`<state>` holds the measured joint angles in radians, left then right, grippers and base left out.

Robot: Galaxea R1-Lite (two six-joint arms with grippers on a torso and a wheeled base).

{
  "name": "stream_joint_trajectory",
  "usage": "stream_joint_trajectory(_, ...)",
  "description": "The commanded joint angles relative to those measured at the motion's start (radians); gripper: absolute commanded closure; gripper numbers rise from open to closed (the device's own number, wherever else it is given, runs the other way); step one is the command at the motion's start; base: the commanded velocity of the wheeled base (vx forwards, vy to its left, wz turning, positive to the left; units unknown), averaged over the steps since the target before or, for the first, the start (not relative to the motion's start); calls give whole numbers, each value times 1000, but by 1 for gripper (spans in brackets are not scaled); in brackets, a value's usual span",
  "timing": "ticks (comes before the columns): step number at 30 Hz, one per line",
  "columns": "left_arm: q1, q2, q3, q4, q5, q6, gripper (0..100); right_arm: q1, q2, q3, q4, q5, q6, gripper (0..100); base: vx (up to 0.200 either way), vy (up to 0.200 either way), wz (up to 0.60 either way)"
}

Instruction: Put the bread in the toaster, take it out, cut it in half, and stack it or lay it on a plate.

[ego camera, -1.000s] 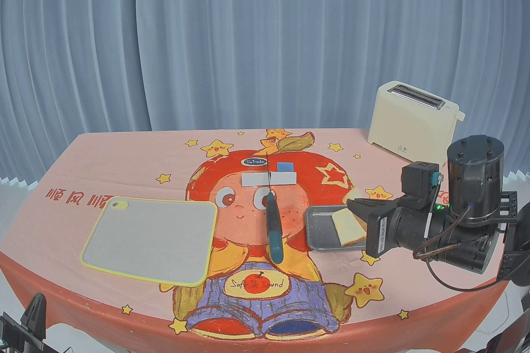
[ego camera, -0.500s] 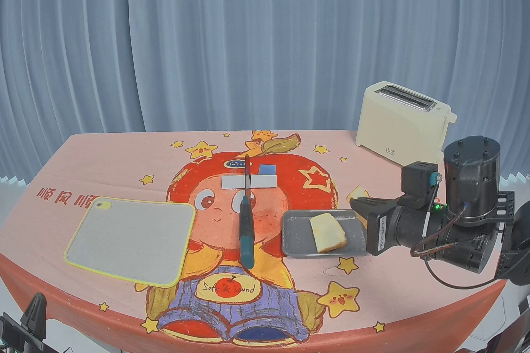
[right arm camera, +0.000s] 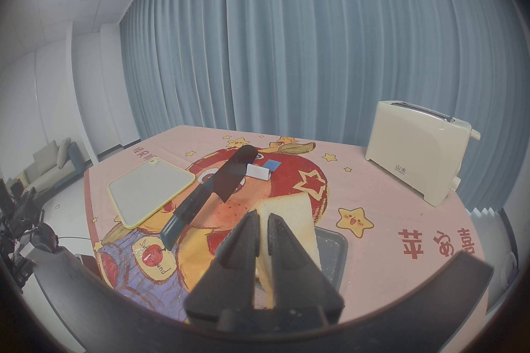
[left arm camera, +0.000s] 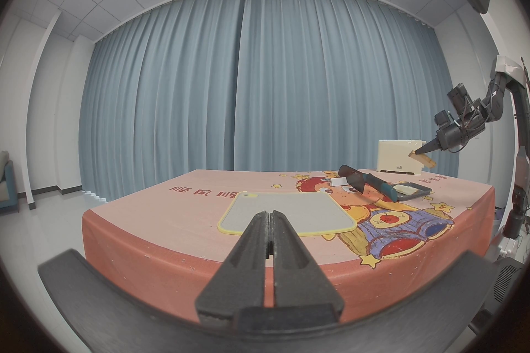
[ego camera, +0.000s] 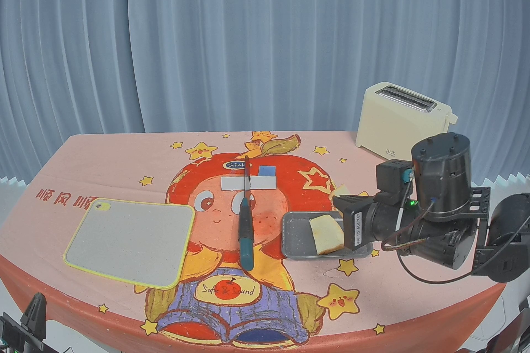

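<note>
The right gripper [right arm camera: 262,215] is clamped on a slice of bread [right arm camera: 292,222], its fingers pressed close with the slice pinched at their tips and held up in the air. Directly below those tips is a shallow grey tray [ego camera: 295,238] with a second slice [ego camera: 326,234] lying flat in it, partly tucked under the gripper. Just past the tray, on the gripper's left, a knife [ego camera: 244,222] with a teal handle lies on the cartoon-printed tablecloth [ego camera: 110,161], its handle toward the robot and its blade crossing a white strip [ego camera: 232,183]; a small blue square [ego camera: 266,170] sits just beside that strip. Farther left, well apart from the gripper, a grey cutting board [ego camera: 130,241] with a yellow rim lies flat. Back toward the curtain, behind the gripper and on its right, the cream toaster [ego camera: 400,122] stands near the table's far edge. The left gripper [left arm camera: 270,219] hangs off the table's near left corner, fingers together on nothing, the cutting board the closest thing in front of it.
</note>
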<state>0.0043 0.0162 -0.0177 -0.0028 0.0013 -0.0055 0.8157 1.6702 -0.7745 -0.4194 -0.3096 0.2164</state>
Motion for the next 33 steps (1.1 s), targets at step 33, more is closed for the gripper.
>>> stream_joint_trajectory(33, 0, -10, 18, 0, 0, 1, 100, -15, 240, -49, -62, -37, 12, 100, 0, 0, 0)
